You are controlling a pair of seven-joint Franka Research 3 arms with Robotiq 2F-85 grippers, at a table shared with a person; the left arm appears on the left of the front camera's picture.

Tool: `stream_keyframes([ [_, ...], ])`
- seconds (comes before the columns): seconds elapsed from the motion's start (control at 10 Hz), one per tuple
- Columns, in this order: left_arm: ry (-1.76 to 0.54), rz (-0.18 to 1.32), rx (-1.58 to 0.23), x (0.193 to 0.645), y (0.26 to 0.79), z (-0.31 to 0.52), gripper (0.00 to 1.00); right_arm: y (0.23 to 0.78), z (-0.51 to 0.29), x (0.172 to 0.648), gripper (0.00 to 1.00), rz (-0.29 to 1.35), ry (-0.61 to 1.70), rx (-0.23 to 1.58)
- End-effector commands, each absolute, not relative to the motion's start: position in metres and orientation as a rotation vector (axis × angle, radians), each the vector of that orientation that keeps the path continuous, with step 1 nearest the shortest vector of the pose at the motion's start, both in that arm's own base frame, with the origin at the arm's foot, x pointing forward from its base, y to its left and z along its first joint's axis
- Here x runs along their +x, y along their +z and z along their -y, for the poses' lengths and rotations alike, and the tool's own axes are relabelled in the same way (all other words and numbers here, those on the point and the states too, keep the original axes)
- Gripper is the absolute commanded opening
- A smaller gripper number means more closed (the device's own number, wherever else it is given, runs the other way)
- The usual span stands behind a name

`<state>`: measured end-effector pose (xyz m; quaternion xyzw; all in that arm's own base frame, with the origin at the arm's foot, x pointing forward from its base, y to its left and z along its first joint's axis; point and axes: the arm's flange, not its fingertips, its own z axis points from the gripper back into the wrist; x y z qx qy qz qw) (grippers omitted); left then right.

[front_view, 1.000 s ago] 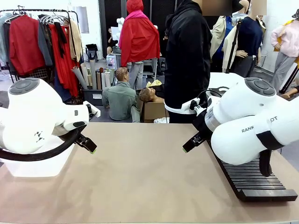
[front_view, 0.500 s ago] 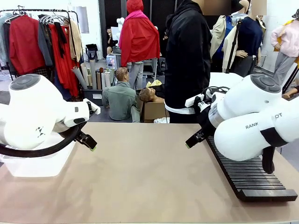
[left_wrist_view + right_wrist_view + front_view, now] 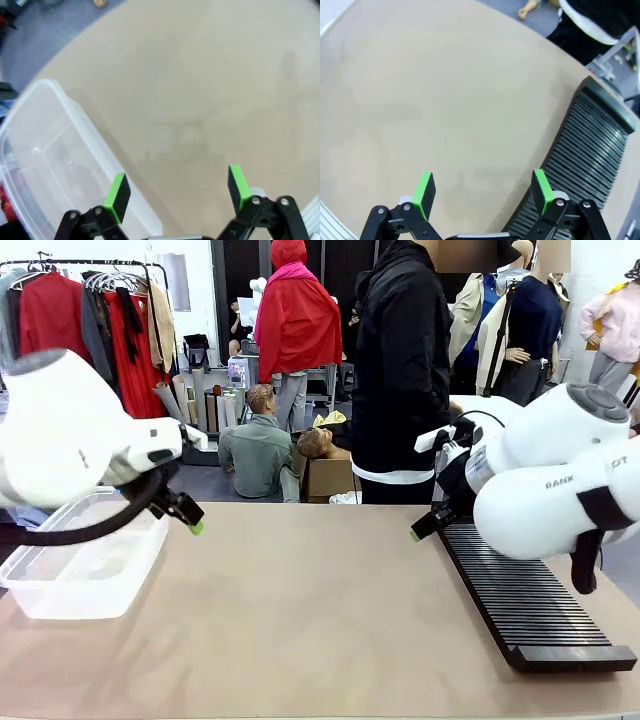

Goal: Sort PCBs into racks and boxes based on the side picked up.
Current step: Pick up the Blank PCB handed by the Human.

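Note:
No PCBs are in view. The clear plastic box (image 3: 75, 575) stands empty at the table's left side, and its rim (image 3: 95, 150) runs under my left gripper (image 3: 177, 187). That gripper (image 3: 192, 522) hangs open above the box's far right corner with nothing between its green pads. The long black slotted rack (image 3: 520, 595) lies along the table's right side. My right gripper (image 3: 420, 530) hovers open and empty just left of the rack's far end. In the right wrist view the rack (image 3: 592, 155) lies to the right of the gripper (image 3: 483, 187).
A person in a black jacket (image 3: 400, 370) stands at the far edge of the table, hands not visible. The tan tabletop (image 3: 310, 610) stretches bare between box and rack. Clothes rails stand farther back.
Both arms have risen and drawn outward and back. The left arm now covers less of the clear box. Both grippers stayed open.

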<state>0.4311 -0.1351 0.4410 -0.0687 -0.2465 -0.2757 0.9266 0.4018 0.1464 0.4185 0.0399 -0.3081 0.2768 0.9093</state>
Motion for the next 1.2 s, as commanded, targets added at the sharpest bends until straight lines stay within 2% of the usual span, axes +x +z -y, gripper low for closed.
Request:
stream_keyframes([
  [0.0,-0.535,0.463,-0.261,0.439,0.474,0.100,1.00,0.444,-0.123,0.414,1.00,0.614,0.595,0.204],
  [0.4,-0.503,0.424,-0.477,0.445,0.512,0.040,1.00,0.488,-0.088,0.414,1.00,0.564,0.551,0.379],
  [0.7,-0.486,0.454,-0.594,0.449,0.513,0.003,1.00,0.526,-0.050,0.399,1.00,0.540,0.495,0.464],
  [0.9,-0.526,0.449,-0.740,0.444,0.514,-0.023,1.00,0.537,-0.020,0.386,1.00,0.571,0.476,0.513],
  [1.1,-0.500,0.503,-0.776,0.433,0.515,-0.053,1.00,0.537,0.010,0.372,1.00,0.607,0.462,0.566],
])
